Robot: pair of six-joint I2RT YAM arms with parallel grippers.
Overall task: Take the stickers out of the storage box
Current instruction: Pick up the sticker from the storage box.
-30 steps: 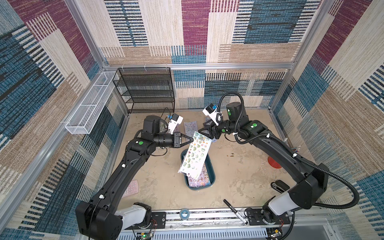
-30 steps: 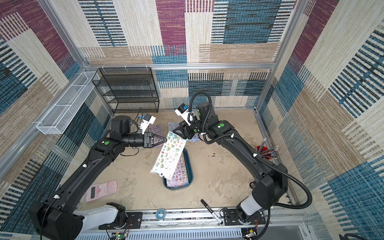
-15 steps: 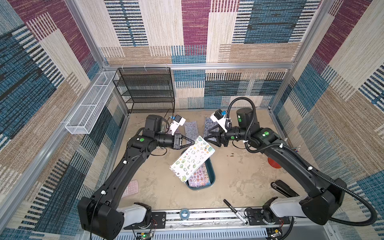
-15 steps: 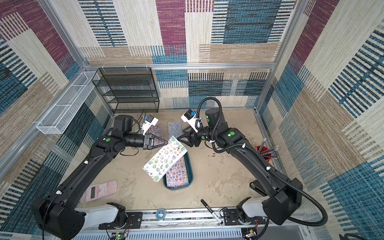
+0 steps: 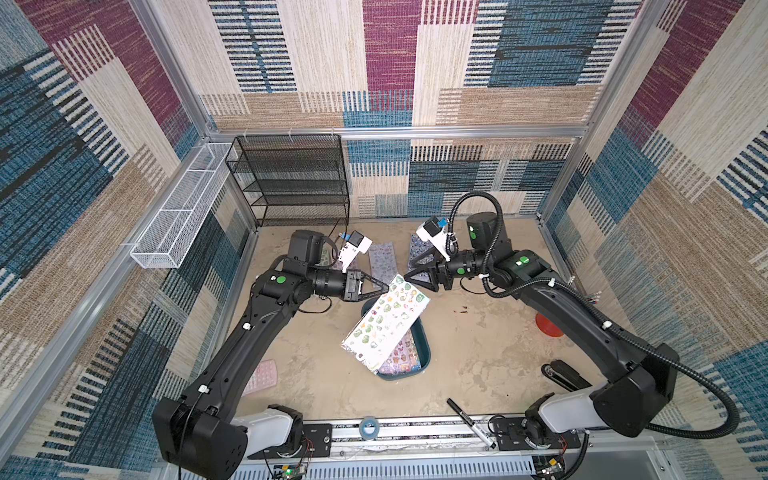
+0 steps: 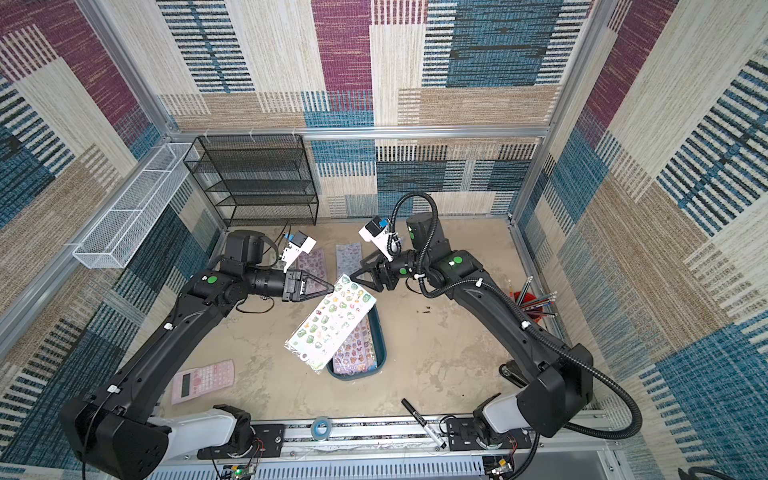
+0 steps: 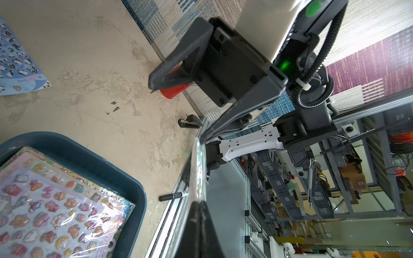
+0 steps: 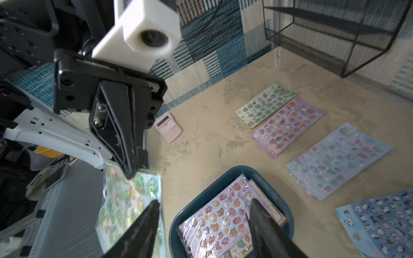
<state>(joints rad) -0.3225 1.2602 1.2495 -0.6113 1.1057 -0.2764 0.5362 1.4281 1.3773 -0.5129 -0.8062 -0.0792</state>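
My left gripper (image 5: 388,286) is shut on the top corner of a pastel green sticker sheet (image 5: 386,324), which hangs slanted above the storage box (image 5: 422,345). The left wrist view shows that sheet (image 7: 197,174) edge-on between the closed fingertips. The dark teal box (image 8: 201,194) holds a stack of stickers (image 8: 225,216) with a lilac sheet on top. My right gripper (image 5: 409,272) is open and empty, just right of the held corner, not touching it. Several sheets lie flat on the floor behind the box: green (image 8: 266,103), lilac-pink (image 8: 288,125), blue (image 8: 337,158) and penguin-print (image 8: 380,219).
A pink calculator (image 6: 203,380) lies front left. A black marker (image 5: 469,422) and a tape roll (image 5: 368,426) sit by the front rail. A red cup of pencils (image 6: 528,303) and a black stapler (image 5: 565,374) are at the right. A black mesh rack (image 5: 291,178) and white wire basket (image 5: 178,208) stand back left.
The right gripper moved a little toward the front, still close to the sheet's top edge. The sheet swung from hanging steeply to slanting out leftward, still in the left gripper.
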